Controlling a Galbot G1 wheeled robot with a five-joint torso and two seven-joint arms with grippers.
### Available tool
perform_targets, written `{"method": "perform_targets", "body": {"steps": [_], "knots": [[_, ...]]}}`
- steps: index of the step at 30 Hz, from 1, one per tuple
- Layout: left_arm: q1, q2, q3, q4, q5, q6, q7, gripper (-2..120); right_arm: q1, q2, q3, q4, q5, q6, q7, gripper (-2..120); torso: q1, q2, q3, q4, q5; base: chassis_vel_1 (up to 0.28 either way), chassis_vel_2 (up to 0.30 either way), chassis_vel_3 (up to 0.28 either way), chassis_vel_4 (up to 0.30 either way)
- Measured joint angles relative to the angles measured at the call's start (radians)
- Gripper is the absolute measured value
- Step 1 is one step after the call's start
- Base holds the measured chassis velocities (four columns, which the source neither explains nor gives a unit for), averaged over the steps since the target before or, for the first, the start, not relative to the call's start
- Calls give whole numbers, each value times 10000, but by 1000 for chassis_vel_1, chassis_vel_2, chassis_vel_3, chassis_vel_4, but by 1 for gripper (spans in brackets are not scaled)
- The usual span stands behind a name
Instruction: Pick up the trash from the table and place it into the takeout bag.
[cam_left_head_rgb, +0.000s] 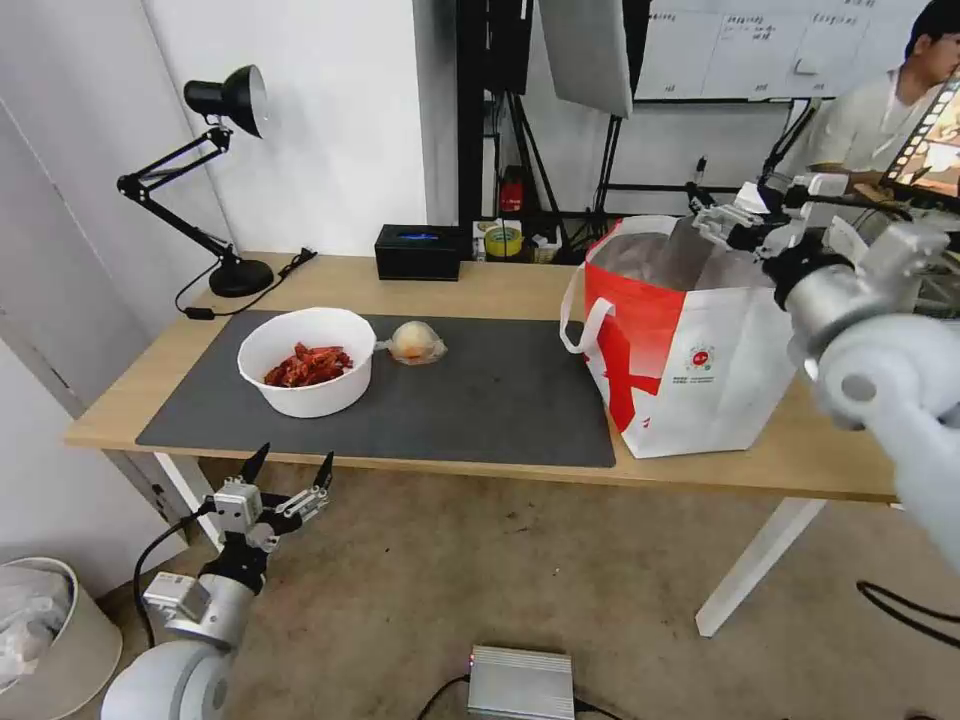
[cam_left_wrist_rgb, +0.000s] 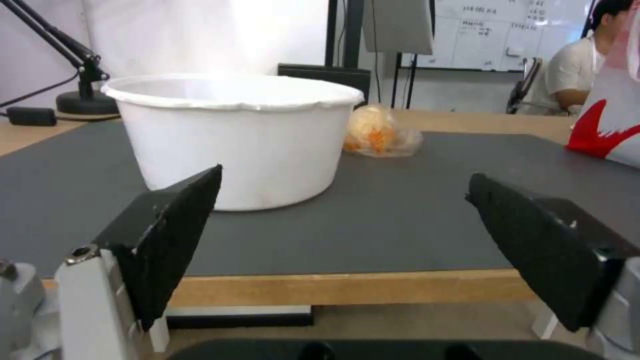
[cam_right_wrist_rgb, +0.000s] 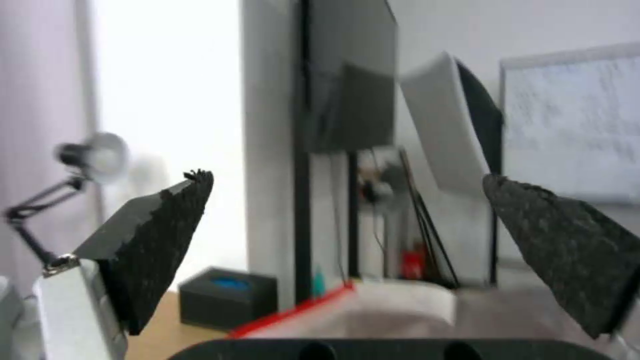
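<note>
Two pieces of trash lie ahead of the spread, empty left gripper (cam_left_head_rgb: 290, 467), which hangs just in front of the table (cam_left_head_rgb: 480, 285) edge, slightly above it: the white bowl of red shells (cam_left_head_rgb: 307, 361) and, just beyond, the wrapped lump (cam_left_head_rgb: 416, 343). The bowl stands upright, mouth up, with no long axis; tilting it could spill shells. The right gripper (cam_left_head_rgb: 722, 218), also spread empty, hovers over the takeout bag (cam_left_head_rgb: 690, 335), whose mouth points up.

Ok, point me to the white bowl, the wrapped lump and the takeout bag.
white bowl (cam_left_head_rgb: 312, 398), head view, front outer wall.
wrapped lump (cam_left_head_rgb: 414, 342), head view, middle of the wrapped ball.
takeout bag (cam_left_head_rgb: 722, 385), head view, white front panel.
</note>
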Motion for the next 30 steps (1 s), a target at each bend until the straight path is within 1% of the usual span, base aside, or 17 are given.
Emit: {"method": "perform_targets", "body": {"steps": [1, 3, 4, 7, 8, 12, 13, 15, 16, 18, 19, 22, 23, 25, 26, 27, 30], "knots": [[0, 0, 0, 0, 0, 0, 0, 100, 0, 0, 0, 0, 0, 0, 0, 100, 0, 0, 0, 0, 0, 0, 0, 0, 0], [-11, 3, 1, 4, -20, -21, 1, 100, -340, 27, 31, 335, -478, 574, -263, 100, 0, 0, 0, 0, -1, 0, 0, 0, 0], [-11, 3, 1, 4, -20, -21, 1, 100, -340, 27, 31, 335, -478, 574, -263, 100, 0, 0, 0, 0, -1, 0, 0, 0, 0], [-17, -101, 28, 19, -39, -33, 1, 100, -758, 22, 123, 733, -1172, 1197, -447, 100, 0, 0, 0, 4, -6, 0, 0, 0, 0], [-17, -101, 28, 19, -39, -33, 1, 100, -758, 22, 123, 733, -1172, 1197, -447, 100, 0, 0, 0, 4, -6, 0, 0, 0, 0], [-39, -184, 29, -78, -26, -35, -3, 100, -1806, 336, 875, 1156, -2023, 1658, -820, 100, 0, 0, 0, 2, -2, 0, 0, 0, 0], [-39, -184, 29, -78, -26, -35, -3, 100, -1806, 336, 875, 1156, -2023, 1658, -820, 100, 0, 0, 0, 2, -2, 0, 0, 0, 0], [-46, -203, 24, -114, -20, -23, -9, 100, -2467, 633, 1297, 1292, -2543, 1836, -958, 100, 0, 0, 0, 4, -3, 0, 0, 0, 0], [-46, -203, 24, -114, -20, -23, -9, 100, -2467, 633, 1297, 1292, -2543, 1836, -958, 100, 0, 0, 0, 4, -3, 0, 0, 0, 0], [-50, -209, 28, -118, -5, -5, -18, 100, -3537, 1162, 1844, 1390, -3267, 2050, -1158, 100, 0, 0, 1, 1, 0, 0, 0, 0, 0], [-50, -209, 28, -118, -5, -5, -18, 100, -3537, 1162, 1844, 1390, -3267, 2050, -1158, 100, 0, 0, 1, 1, 0, 0, 0, 0, 0], [-91, -199, 42, -96, 16, 12, -19, 100, -4642, 1954, 2367, 1339, -4156, 2382, -1377, 100, 0, 0, 1, 1, -1, 0, 0, 0, 0], [-91, -199, 42, -96, 16, 12, -19, 100, -4642, 1954, 2367, 1339, -4156, 2382, -1377, 100, 0, 0, 1, 1, -1, 0, 0, 0, 0], [-95, -226, 58, -104, 35, 29, -28, 100, -5244, 2593, 2710, 1247, -4640, 2656, -1486, 100, 0, 0, 1, 0, 0, 0, 0, 0, 0], [-90, -243, 59, -117, 45, 33, -38, 100, -5466, 2834, 2853, 1198, -4807, 2775, -1528, 100, 0, 0, 1, 1, -1, 0, 0, 0, 0], [-90, -243, 59, -117, 45, 33, -38, 100, -5466, 2834, 2853, 1198, -4807, 2775, -1528, 100, 0, 0, 1, 1, -1, 0, 0, 0, 0], [-39, -274, 61, -157, 76, 39, -41, 100, -6134, 3657, 3202, 1041, -5263, 3102, -1642, 100, 0, -1, 0, 2, -1, 0, 0, 0, 0]]}}
